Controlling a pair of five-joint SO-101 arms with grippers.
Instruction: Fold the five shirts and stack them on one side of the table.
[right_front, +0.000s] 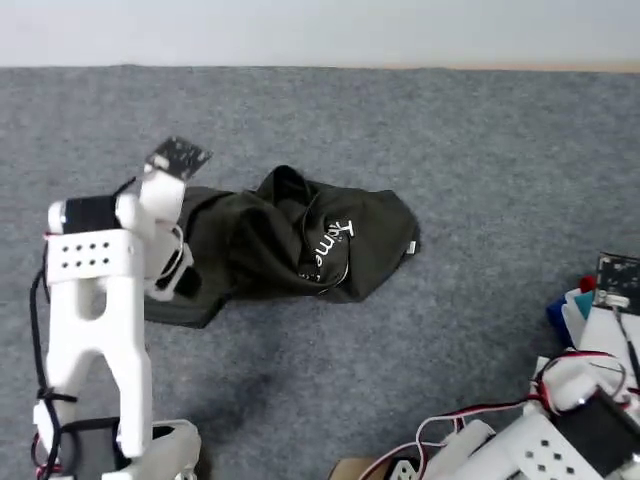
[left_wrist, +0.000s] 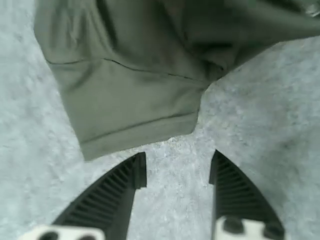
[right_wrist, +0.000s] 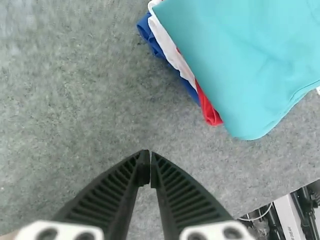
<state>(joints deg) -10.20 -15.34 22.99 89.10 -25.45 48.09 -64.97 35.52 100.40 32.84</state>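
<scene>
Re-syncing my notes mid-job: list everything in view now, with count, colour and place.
dark shirt: 1, dark olive with pale print, crumpled and unfolded, left of the table's middle.
folded stack: 1, four shirts, at the table's right edge.
teal shirt: 1, teal, top of the stack.
white shirt, red shirt, blue shirt: 1 each, edges showing under the teal one.
table: 1, grey, carpet-like.
brown object: 1, at the near edge; too little shows to identify.
left gripper: 1, black fingers, open, over bare table just off the dark shirt's hemmed edge.
right gripper: 1, black fingers, shut, over bare table beside the stack.
</scene>
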